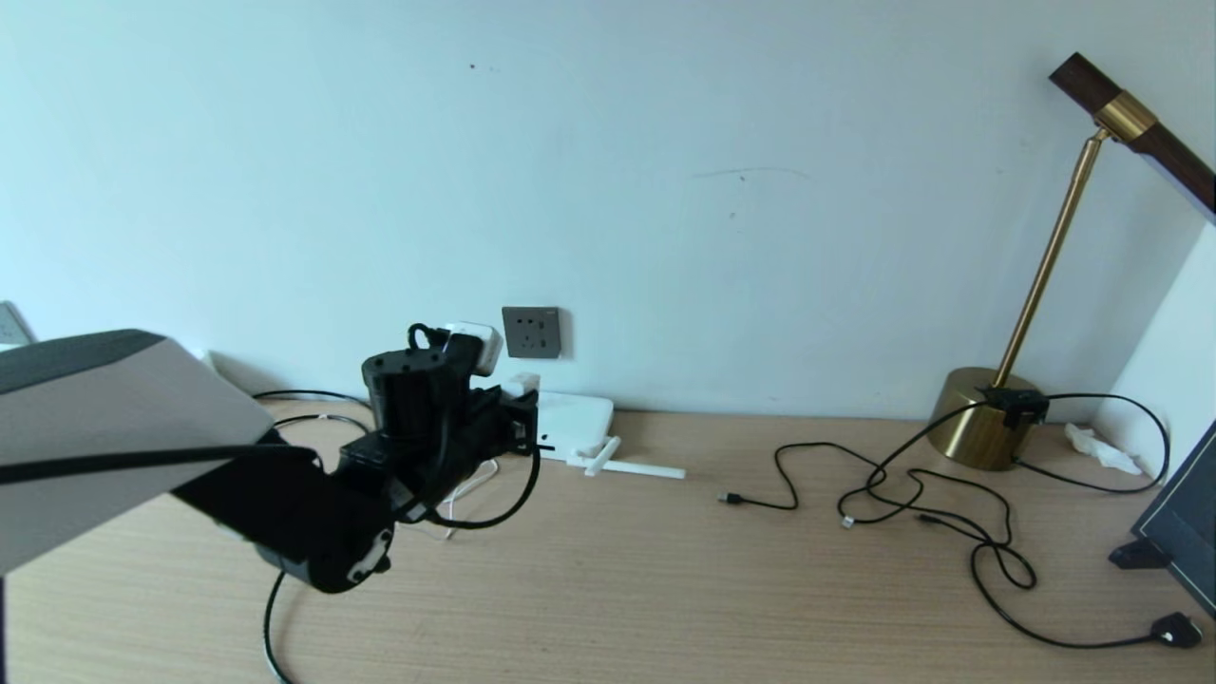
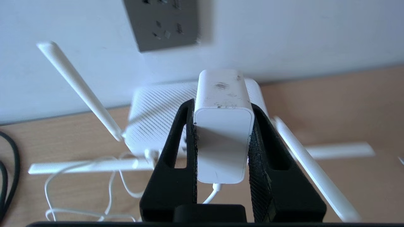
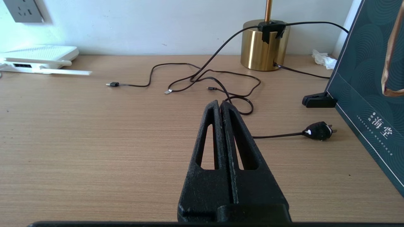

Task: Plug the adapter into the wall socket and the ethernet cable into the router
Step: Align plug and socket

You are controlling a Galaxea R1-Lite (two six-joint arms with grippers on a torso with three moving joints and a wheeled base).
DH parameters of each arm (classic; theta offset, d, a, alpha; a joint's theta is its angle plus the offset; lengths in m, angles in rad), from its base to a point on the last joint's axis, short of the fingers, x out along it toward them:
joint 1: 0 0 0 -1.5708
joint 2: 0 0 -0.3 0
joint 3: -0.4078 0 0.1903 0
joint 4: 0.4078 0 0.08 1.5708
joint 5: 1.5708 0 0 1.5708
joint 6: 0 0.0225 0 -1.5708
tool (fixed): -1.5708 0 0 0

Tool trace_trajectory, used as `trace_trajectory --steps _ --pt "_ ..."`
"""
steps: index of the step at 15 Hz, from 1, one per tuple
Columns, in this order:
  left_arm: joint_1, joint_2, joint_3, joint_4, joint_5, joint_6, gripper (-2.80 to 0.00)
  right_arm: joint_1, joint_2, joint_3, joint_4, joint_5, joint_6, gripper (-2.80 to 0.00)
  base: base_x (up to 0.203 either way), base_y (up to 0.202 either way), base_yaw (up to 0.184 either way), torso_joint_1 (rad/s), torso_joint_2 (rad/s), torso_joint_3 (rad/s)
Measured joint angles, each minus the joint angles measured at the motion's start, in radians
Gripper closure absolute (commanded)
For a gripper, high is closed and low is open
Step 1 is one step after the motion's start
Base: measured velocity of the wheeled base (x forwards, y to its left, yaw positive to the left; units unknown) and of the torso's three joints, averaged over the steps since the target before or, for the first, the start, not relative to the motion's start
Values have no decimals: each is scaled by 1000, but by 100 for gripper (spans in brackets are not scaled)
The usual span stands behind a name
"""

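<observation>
My left gripper (image 1: 484, 366) is shut on the white adapter (image 2: 224, 138), one black finger pressed on each side, its thin white cord (image 2: 110, 186) trailing down to the table. It hovers in the air just left of, and short of, the dark grey wall socket (image 1: 531, 332). The white router (image 1: 575, 418) lies flat against the wall below the socket, stick antennas (image 2: 82, 88) spread out. A thick black ethernet cable (image 2: 12, 170) shows at the table's left; its plug end is hidden. My right gripper (image 3: 220, 104) is shut and empty, well above the table on the right.
A brass lamp base (image 1: 988, 418) stands at the back right, with thin black cables (image 1: 912, 494) sprawled before it and a black mains plug (image 3: 318, 130) at the front right. A dark teal bag (image 3: 366, 94) stands at the right edge.
</observation>
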Motion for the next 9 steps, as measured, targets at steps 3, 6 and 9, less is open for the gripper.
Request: trace_trajectory --steps 3,6,9 --pt "19 118 -81 -134 63 -15 0 0 0 0 1 0 0 0 0 0 0 0 0 0" --pt "23 203 -107 -279 140 -18 0 0 0 0 0 -1 0 0 0 0 0 0 0 0" --pt "23 263 -112 -397 159 -19 0 0 0 0 1 0 0 0 0 0 0 0 0 0"
